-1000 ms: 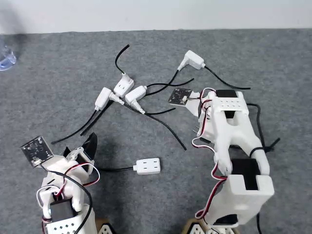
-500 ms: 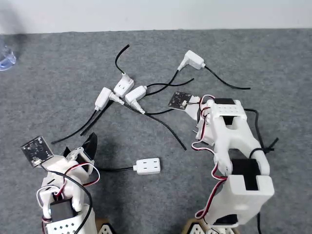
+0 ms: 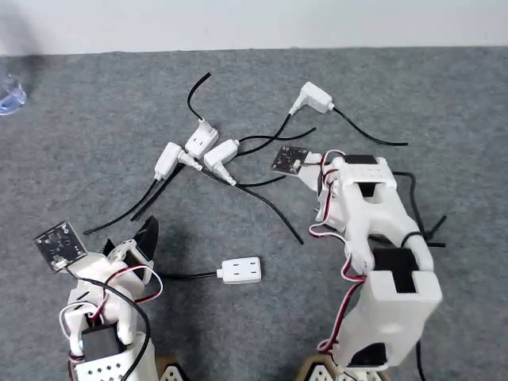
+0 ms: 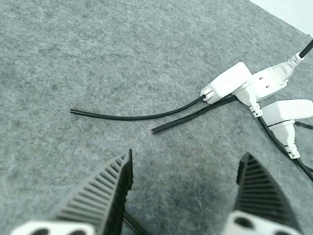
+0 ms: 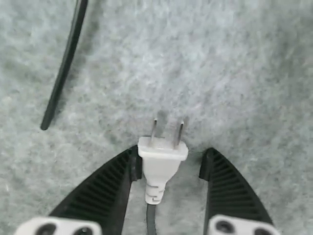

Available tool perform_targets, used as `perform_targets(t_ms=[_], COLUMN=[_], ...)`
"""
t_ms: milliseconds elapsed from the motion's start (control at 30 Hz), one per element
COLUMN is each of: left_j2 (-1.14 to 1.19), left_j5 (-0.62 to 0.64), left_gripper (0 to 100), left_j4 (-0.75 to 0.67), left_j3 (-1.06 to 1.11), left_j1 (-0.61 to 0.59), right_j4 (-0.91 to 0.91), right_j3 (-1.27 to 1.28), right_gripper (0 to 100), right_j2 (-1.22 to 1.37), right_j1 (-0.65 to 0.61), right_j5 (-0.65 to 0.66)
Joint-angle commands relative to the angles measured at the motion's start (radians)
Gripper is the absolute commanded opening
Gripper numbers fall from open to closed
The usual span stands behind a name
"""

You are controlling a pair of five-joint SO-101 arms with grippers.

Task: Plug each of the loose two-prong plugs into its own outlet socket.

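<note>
Grey felt covers the table, with a pale wall at 12 o'clock. My right hand, near 3 o'clock on the table, is open around a two-prong plug. One finger touches the plug's body and the other stands apart from it; the prongs point away from the wrist.

I judge that I must first centre the hand, then close on the plug's body and not on the cord, so that the prongs meet the slots squarely. My left hand, at 8 o'clock, is open and empty. It could steady a socket, because such a light piece may slide.

I count:
- one triple socket block at 6 o'clock
- three white connectors together at 11 o'clock
- one angled connector at 1 o'clock

Which of these are plugs I cannot tell.
</note>
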Motion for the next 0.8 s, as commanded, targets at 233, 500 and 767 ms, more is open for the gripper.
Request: perform_targets(t_ms=[233,500,767], left_j2=[-0.009,-0.011,-0.011], left_j5=[-0.011,-0.006,0.078], left_gripper=[33,33,33], left_j4=[0.003,-0.055,-0.276], left_j3=[-0.01,-0.01,-0.01], left_j1=[-0.006,0.147,0.516], right_j4=[0.035,0.245,0.384], right_j3=[-0.038,-0.044,0.055], right_gripper=[0.9,0.8,0.8], right_j2=[0.005,-0.186,-0.541], right_j1=[-0.01,-0.104,-0.317], right_j5=[-0.008,-0.008,-0.138])
